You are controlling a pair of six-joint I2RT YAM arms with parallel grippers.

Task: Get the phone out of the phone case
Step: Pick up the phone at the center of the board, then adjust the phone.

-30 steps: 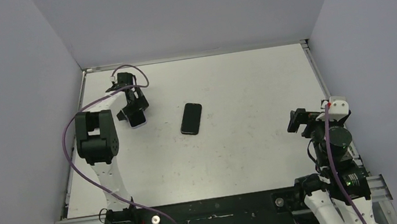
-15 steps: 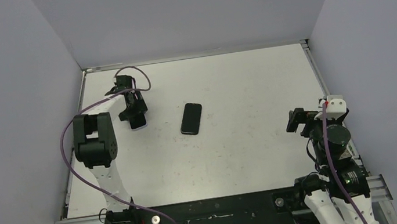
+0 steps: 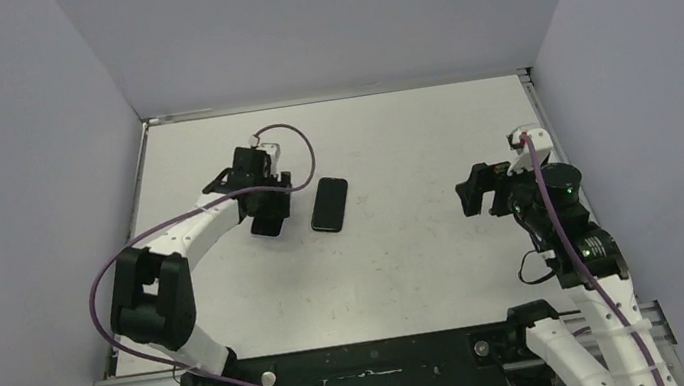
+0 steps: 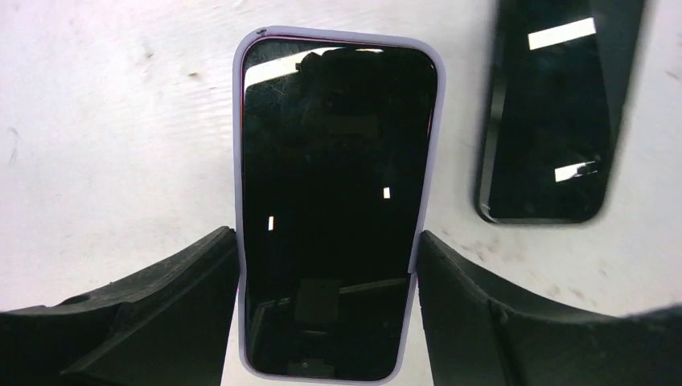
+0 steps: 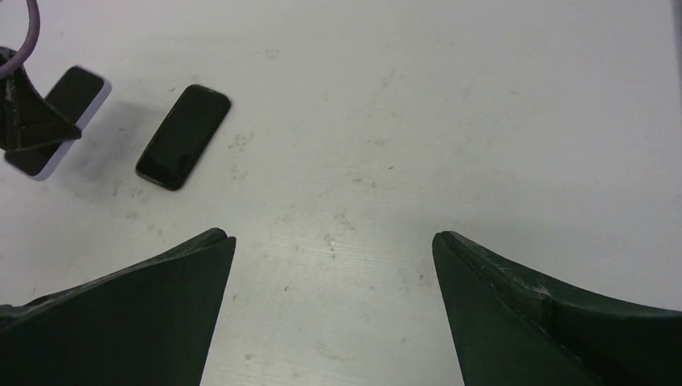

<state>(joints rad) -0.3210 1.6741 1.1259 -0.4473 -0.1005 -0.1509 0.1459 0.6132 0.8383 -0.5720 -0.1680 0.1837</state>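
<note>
Left gripper (image 4: 326, 241) is clamped on the long edges of the lavender-rimmed phone case (image 4: 334, 161), dark side facing up. The bare black phone (image 4: 555, 121) lies flat on the white table (image 5: 482, 96) just to the case's right, not touching. Right gripper (image 5: 334, 241) hangs wide open, well off to the right.

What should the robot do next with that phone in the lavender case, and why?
Probably bring the right gripper in towards the lavender phone case. The left gripper clamps its long sides, and a dark glossy phone seems to fill it, so a second hand must work it out. The right gripper is open, empty and well off to the side.
</note>
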